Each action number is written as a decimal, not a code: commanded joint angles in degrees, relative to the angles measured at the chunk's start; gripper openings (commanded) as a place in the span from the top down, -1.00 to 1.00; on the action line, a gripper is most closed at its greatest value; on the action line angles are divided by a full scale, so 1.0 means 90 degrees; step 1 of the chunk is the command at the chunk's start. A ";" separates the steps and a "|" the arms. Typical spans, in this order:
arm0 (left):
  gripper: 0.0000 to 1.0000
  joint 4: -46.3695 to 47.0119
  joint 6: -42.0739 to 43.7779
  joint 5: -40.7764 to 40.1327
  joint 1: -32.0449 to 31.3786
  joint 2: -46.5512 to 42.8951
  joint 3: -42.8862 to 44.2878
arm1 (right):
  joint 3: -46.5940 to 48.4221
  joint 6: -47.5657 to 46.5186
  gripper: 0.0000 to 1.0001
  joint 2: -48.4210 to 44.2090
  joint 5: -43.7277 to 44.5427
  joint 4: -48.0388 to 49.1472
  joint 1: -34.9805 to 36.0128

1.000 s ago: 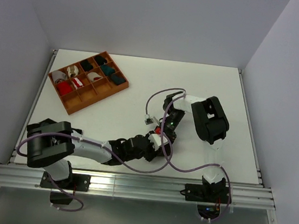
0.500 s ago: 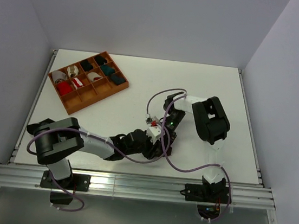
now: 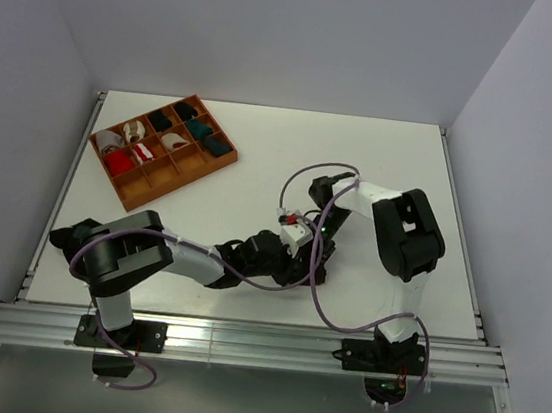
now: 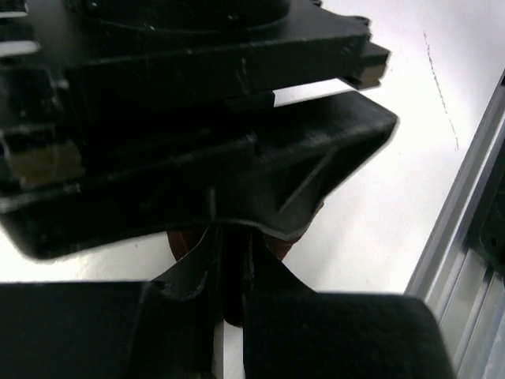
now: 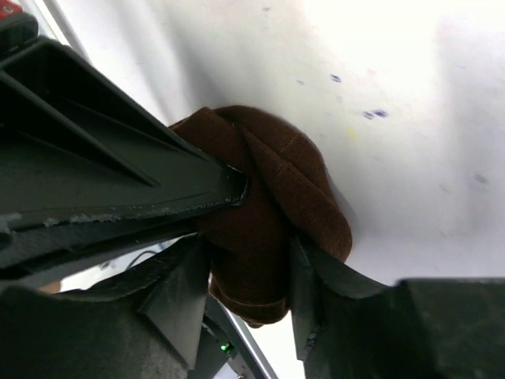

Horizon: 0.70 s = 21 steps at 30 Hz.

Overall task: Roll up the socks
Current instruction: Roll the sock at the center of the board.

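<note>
right claw (image 5: 248, 264): jaws clasp the socks (image 5: 272, 181) from both sides, likely to keep the roll from springing open.
left claw (image 4: 230, 249): nearly closed, pinching a fold of the same wad, seemingly to tuck the cuff.
socks: brown, on or just over the tabletop (image 5: 410, 118), mid-front.
tray (image 3: 186, 185): back left, well apart, likely where the finished roll goes.

White table (image 3: 261, 164), pale grey walls (image 3: 278, 25), alu rail (image 3: 239, 341) front.

Top view: evenly bright, soft shadows. Up close, my left claw (image 4: 230, 268) is a blurred black silhouette, the tabletop (image 5: 379, 47) glares white, and the socks (image 5: 276, 197) are mostly hidden.
</note>
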 commanded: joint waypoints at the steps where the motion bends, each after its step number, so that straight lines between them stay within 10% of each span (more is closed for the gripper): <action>1: 0.99 -0.1126 0.0013 0.0012 0.0132 0.0495 0.0023 | -0.0087 0.0250 -0.02 -0.0329 0.0550 0.1292 0.0009; 21: 0.99 -0.1332 0.0198 0.0246 0.0357 0.0700 0.0218 | 0.0147 0.0808 -0.50 -0.0253 0.0893 0.1459 -0.0264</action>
